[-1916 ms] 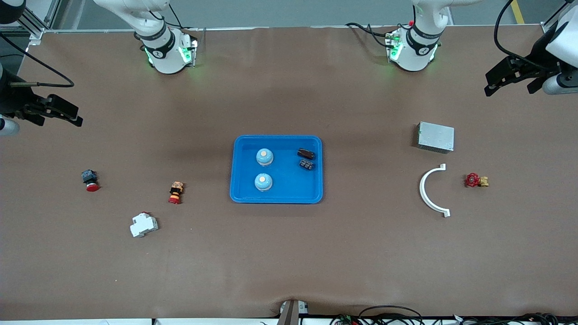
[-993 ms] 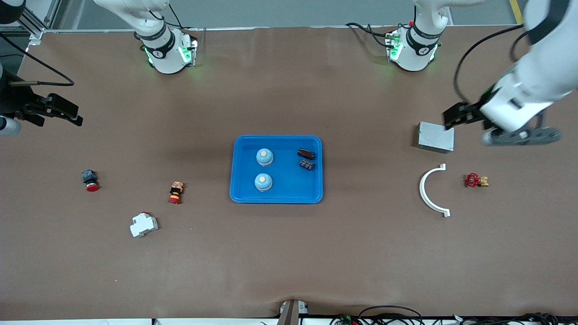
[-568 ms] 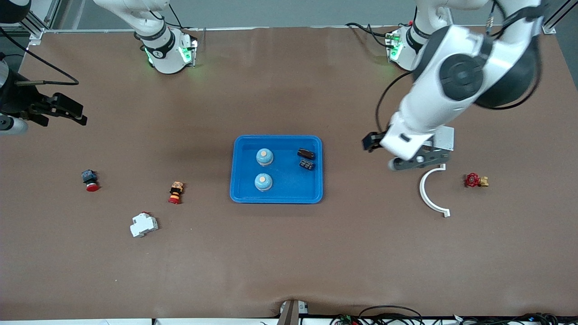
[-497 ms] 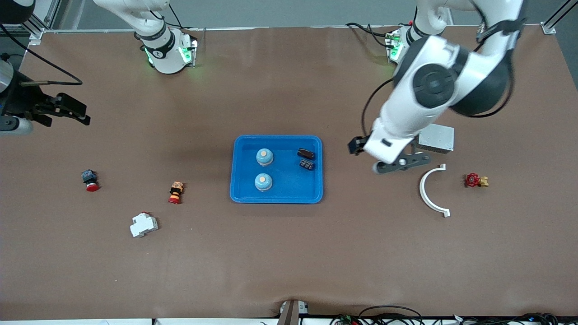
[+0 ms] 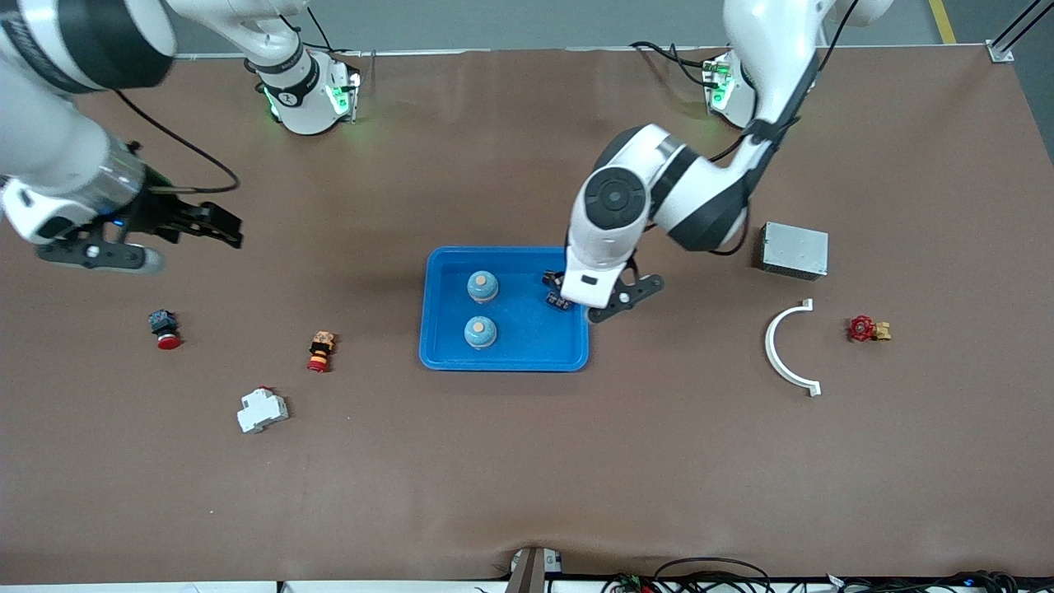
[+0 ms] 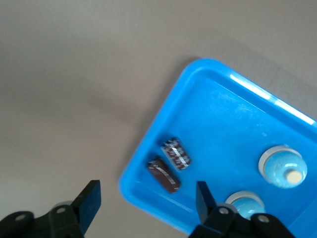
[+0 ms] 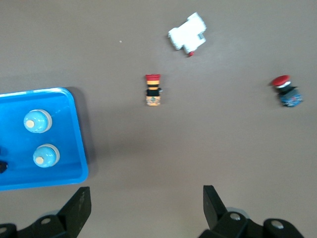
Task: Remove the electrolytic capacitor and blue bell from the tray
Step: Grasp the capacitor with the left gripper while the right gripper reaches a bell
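A blue tray (image 5: 531, 339) lies mid-table with two light-blue bells (image 5: 482, 286) (image 5: 480, 331) in it. My left gripper (image 5: 566, 294) is open over the tray's edge toward the left arm's end, and its hand hides most of the capacitors in the front view. In the left wrist view the left gripper (image 6: 147, 201) is open above the tray's rim (image 6: 148, 148), with a dark brown capacitor (image 6: 164, 174) and a patterned capacitor (image 6: 177, 152) just inside. My right gripper (image 5: 227, 231) is open and empty over bare table toward the right arm's end, and it also shows open in the right wrist view (image 7: 146, 204).
A grey metal box (image 5: 794, 249), a white curved piece (image 5: 813, 387) and a red valve (image 5: 866, 329) lie toward the left arm's end. A red button (image 5: 165, 328), an orange-red button (image 5: 320, 352) and a white breaker (image 5: 262, 410) lie toward the right arm's end.
My left arm has swung in from its end of the table to the tray's edge by the capacitors. My right gripper has moved a little toward the tray. Nothing on the table has moved.
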Action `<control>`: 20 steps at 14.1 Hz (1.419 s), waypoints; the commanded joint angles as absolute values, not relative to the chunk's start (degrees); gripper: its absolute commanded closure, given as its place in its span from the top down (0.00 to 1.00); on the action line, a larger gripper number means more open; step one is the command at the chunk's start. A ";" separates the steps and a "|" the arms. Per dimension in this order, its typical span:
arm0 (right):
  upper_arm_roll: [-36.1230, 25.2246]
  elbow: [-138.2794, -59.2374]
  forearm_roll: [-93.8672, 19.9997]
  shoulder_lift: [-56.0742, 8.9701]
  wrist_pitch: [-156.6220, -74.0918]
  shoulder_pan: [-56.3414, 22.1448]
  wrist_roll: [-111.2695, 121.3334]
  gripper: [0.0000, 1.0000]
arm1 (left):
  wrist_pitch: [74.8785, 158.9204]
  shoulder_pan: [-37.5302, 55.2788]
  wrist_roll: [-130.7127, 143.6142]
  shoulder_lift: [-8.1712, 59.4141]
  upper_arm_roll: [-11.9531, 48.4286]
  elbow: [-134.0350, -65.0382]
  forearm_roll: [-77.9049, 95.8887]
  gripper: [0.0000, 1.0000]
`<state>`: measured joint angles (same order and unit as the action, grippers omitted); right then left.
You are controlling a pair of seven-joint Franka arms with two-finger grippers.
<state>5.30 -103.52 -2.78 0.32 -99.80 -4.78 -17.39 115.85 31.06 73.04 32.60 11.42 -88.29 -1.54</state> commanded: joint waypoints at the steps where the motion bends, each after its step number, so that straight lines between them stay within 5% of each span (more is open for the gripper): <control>1: 5.01 -111.16 -4.83 1.93 -107.46 -7.90 -24.40 1.00 | 117.95 32.51 77.78 35.76 11.16 -88.41 -2.81 0.78; 5: 4.92 -118.64 -4.83 0.89 -121.26 -16.59 -38.63 1.00 | 126.19 34.98 86.20 39.37 11.07 -91.75 -2.81 0.70; 12: 4.83 -116.82 -3.34 -12.81 -137.62 -26.45 -55.27 1.00 | 129.11 36.91 90.44 41.92 11.07 -94.48 -2.90 0.65; 13: 4.83 -114.98 -3.17 -15.70 -138.51 -27.06 -57.11 1.00 | 129.11 36.91 90.44 42.36 11.07 -94.48 -2.90 0.57; 14: 4.75 -112.70 -1.95 -18.52 -138.52 -28.38 -58.96 1.00 | 129.11 36.83 90.61 42.36 11.07 -94.48 -2.90 0.21; 15: 4.57 -110.41 0.33 -21.33 -138.52 -29.52 -61.41 1.00 | 129.11 36.57 91.92 42.19 11.16 -94.48 -2.90 0.00; 20: 4.66 -99.60 8.00 -32.94 -137.81 -32.34 -70.84 1.00 | 128.50 35.60 93.95 37.19 10.81 -93.87 -2.90 0.00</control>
